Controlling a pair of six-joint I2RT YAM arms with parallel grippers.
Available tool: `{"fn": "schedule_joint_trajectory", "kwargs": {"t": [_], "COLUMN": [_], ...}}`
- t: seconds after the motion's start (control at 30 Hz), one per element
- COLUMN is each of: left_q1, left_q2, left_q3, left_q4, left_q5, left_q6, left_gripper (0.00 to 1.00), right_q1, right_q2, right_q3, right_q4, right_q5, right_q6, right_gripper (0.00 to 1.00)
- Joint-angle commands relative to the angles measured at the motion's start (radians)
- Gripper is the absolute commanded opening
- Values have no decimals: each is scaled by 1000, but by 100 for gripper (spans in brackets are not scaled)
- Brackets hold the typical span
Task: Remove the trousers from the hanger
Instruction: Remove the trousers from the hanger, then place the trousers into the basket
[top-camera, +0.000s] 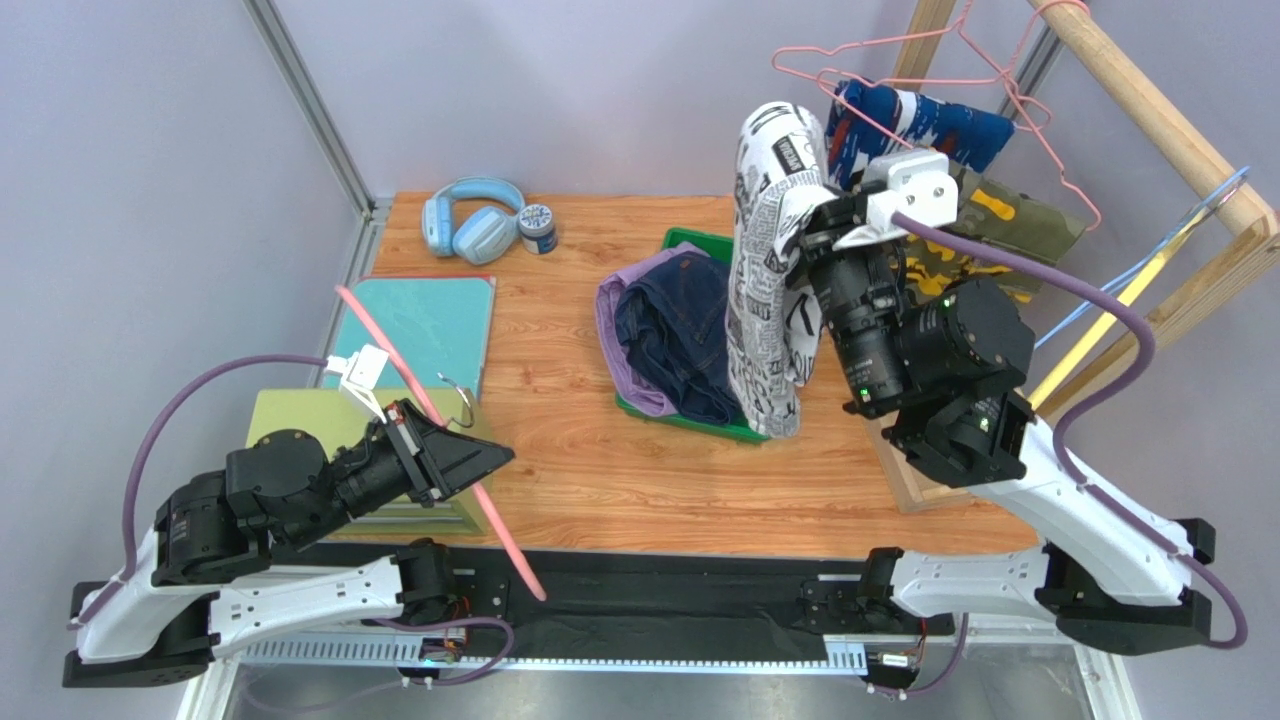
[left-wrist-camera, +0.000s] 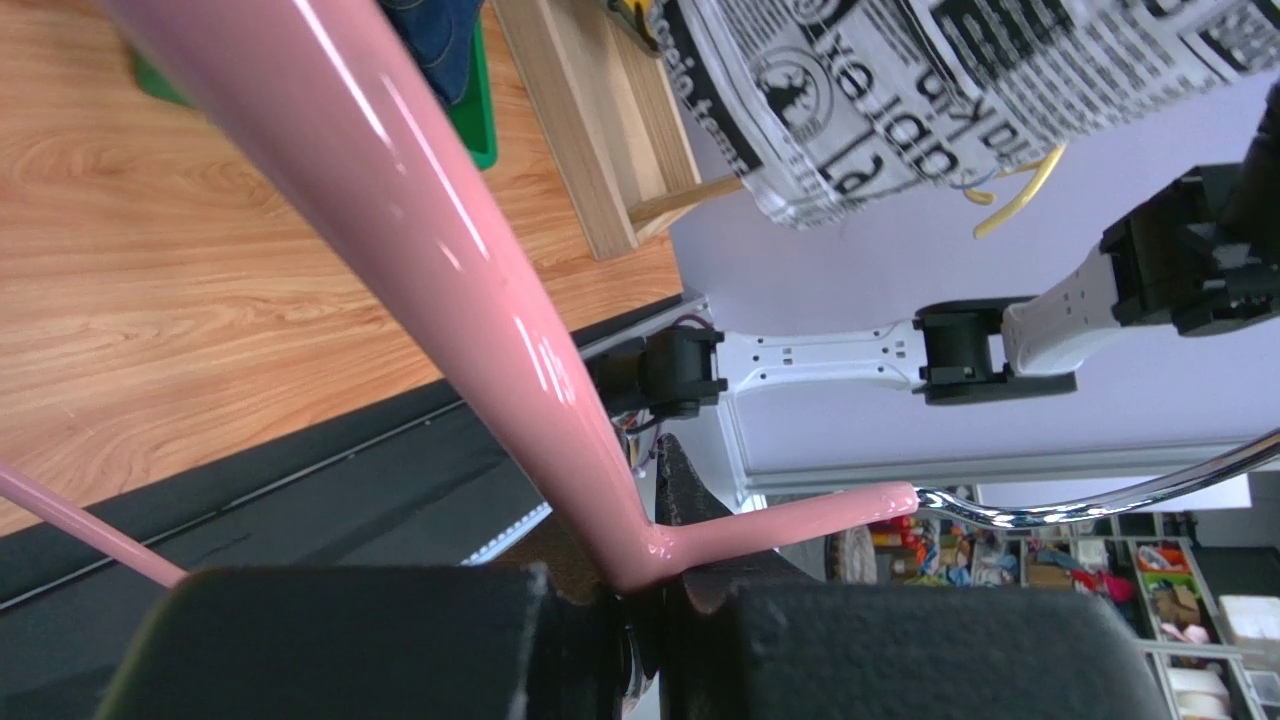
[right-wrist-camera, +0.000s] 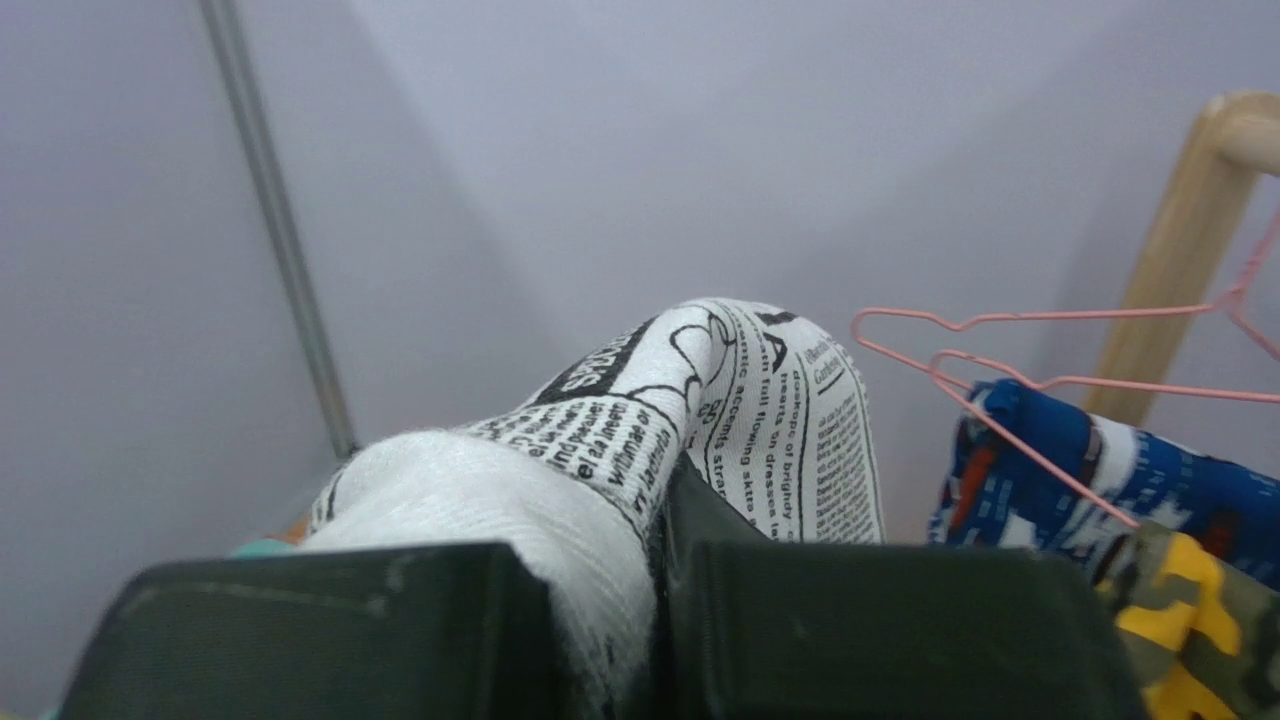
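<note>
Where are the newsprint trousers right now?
In the top view they are right of centre: the newsprint trousers hang pinched in the right gripper, their lower end by the green tray, next to the denim pair.

Black-and-white arms (top-camera: 301, 600), purple cables (top-camera: 241, 359)

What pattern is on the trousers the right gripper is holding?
Black-and-white newsprint trousers; top external view shows it best.

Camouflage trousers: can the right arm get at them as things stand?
Probably not yet. The right gripper is shut on the newsprint trousers, so its jaws are taken. The camouflage trousers hang close beside that arm at the rack, and nothing else seems to block them.
</note>
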Motion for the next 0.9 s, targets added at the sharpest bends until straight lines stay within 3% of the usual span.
{"fn": "schedule_joint_trajectory", "kwargs": {"t": [0.0, 0.23, 0.5, 0.73, 0.87], "left_q1": [1, 1, 1, 1, 1], "left_q2": [-1, 15, 44, 52, 47], "left_q3": [17, 31, 54, 64, 72], "left_q4": [20, 26, 39, 43, 28], "left_q5": [-3, 19, 46, 57, 60], "left_q6": [30, 47, 71, 90, 88], "left_gripper": [0, 0, 0, 0, 0], "right_q1": [-136, -385, -454, -442, -413], "right_q2": [-17, -57, -3, 316, 584], "right_q3": [-7, -119, -248, -220, -94], "right_q4": [7, -50, 30, 7, -167], "right_q5": [-21, -61, -104, -121, -29], "right_q6": [8, 50, -47, 6, 56], "right_gripper": [0, 0, 0, 0, 3]}}
